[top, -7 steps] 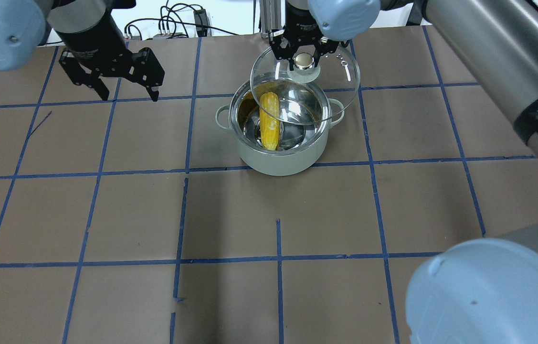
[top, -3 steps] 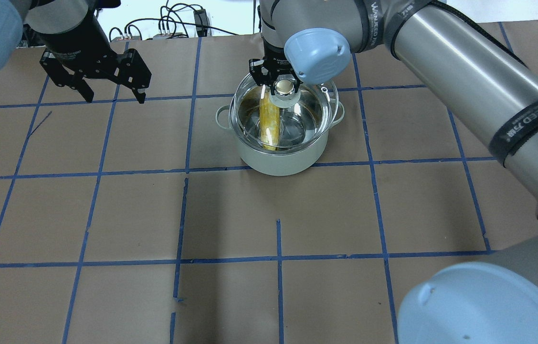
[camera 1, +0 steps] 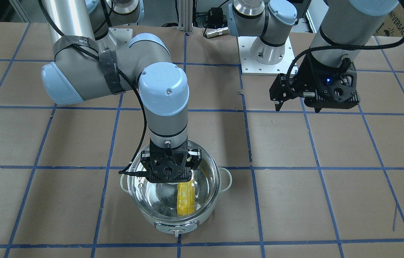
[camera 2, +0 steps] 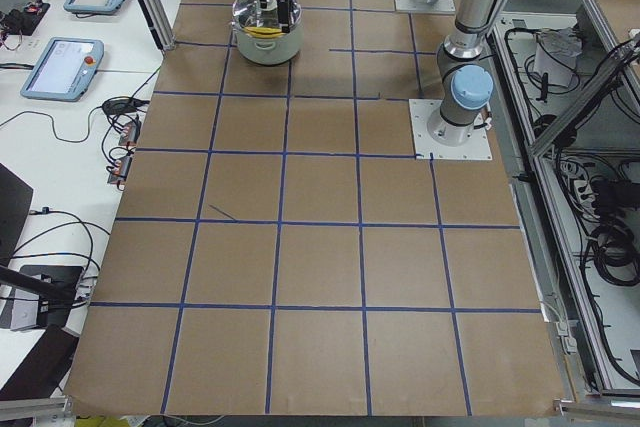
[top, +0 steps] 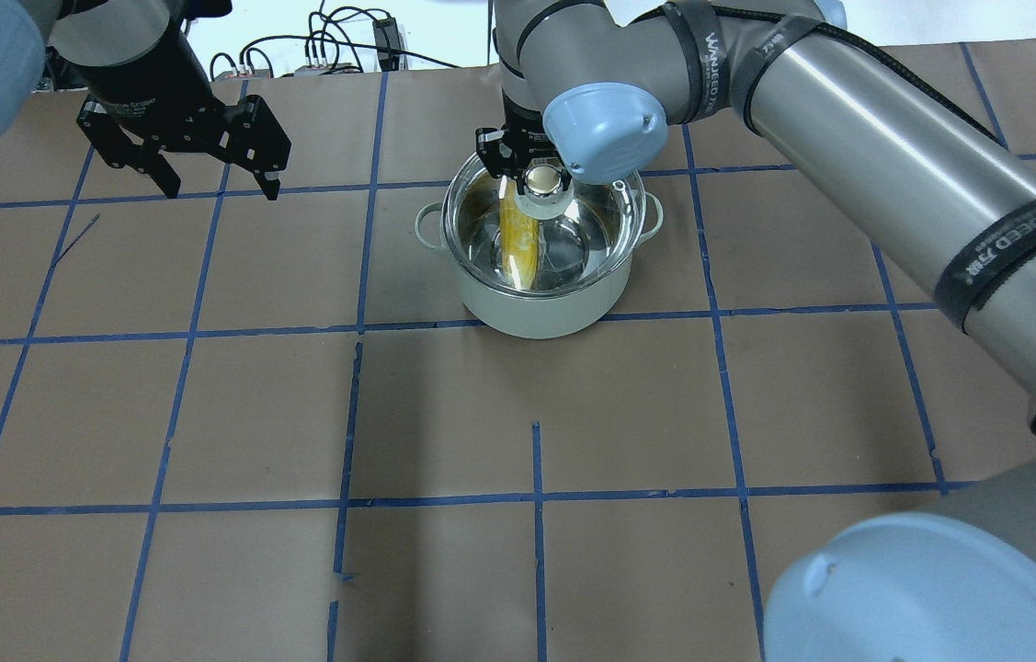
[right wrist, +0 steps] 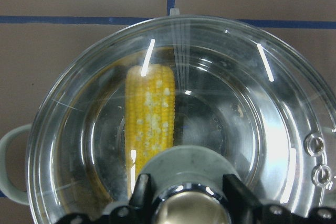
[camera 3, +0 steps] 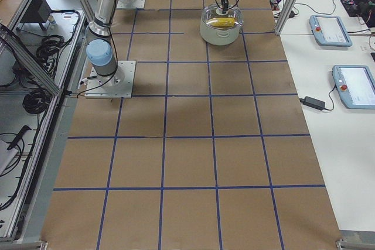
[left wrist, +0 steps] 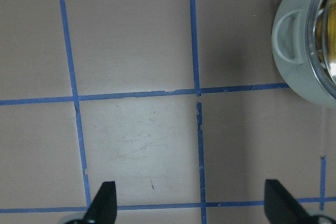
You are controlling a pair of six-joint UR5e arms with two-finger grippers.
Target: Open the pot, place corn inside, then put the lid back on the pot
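The pale grey-white pot (top: 536,317) stands at the table's far middle, but at the near middle in the front view (camera 1: 176,224). The yellow corn (top: 518,244) lies inside it, seen through the glass in the right wrist view (right wrist: 150,114) and front view (camera 1: 185,199). The clear glass lid (top: 596,216) covers the pot's rim (right wrist: 252,103). My right gripper (top: 543,176) is shut on the lid's knob (right wrist: 191,208), directly above the pot (camera 1: 167,175). My left gripper (top: 221,190) is open and empty, above the table left of the pot (left wrist: 190,195).
The brown table (top: 444,414) is marked by blue tape lines. Cables (top: 343,46) lie beyond the far edge. In the left wrist view the pot's loop handle (left wrist: 289,38) shows at the upper right. Tablets (camera 3: 331,30) lie on the side bench.
My right gripper has brought the lid from the pot's far right side down over the pot's opening. My left gripper has drifted slightly left and stays open.
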